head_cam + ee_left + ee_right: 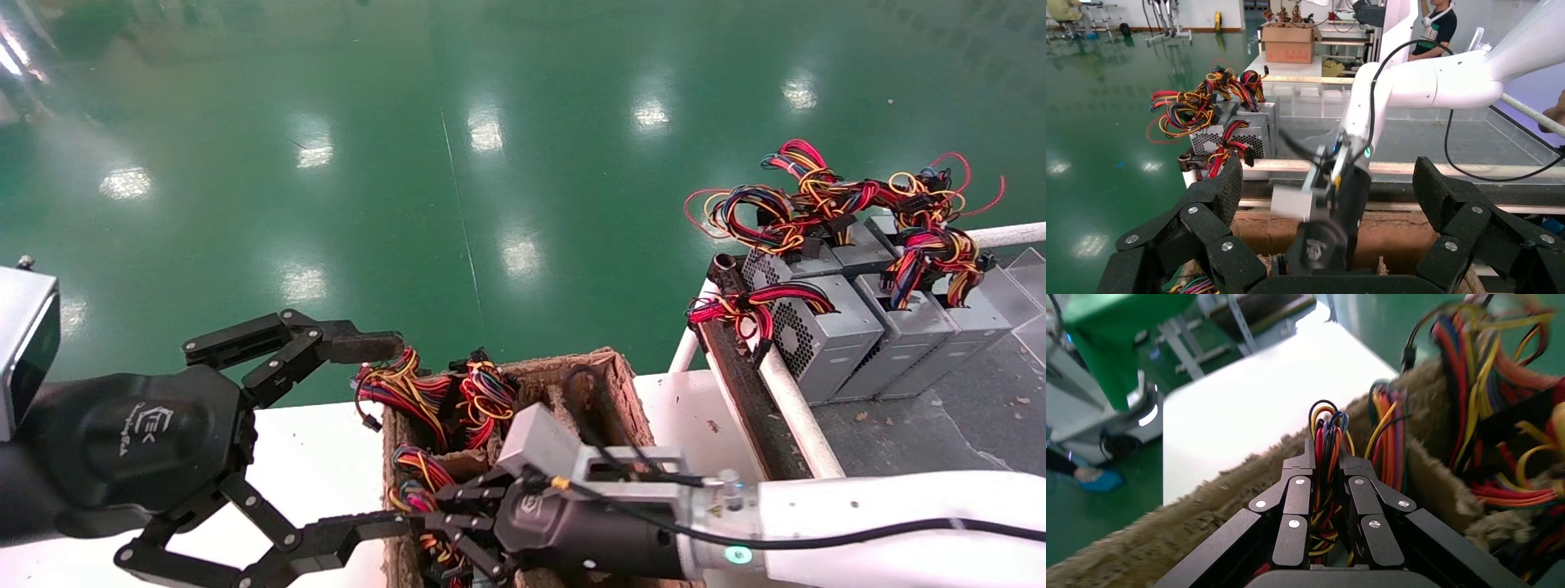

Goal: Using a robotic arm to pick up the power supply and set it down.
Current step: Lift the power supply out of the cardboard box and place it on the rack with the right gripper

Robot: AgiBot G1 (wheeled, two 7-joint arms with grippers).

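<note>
My right gripper [421,510] reaches down into a brown pulp box [611,369] on the white table. In the right wrist view its jaws [1326,458] are shut on a red-yellow-black wire bundle [1326,432] of a power supply. That unit's grey body is hidden inside the box. More wire bundles [441,392] stick out of the box's far cells. My left gripper [380,437] hangs open just left of the box, with nothing between its fingers [1223,184]. The left wrist view looks across the box at the right arm [1413,82].
Several grey power supplies [825,335] with tangled wires [809,200] stand in two rows on a rack at the right, behind a white rail [788,400]. Green floor [490,163] lies beyond the table edge. A cardboard box [1289,43] stands far behind.
</note>
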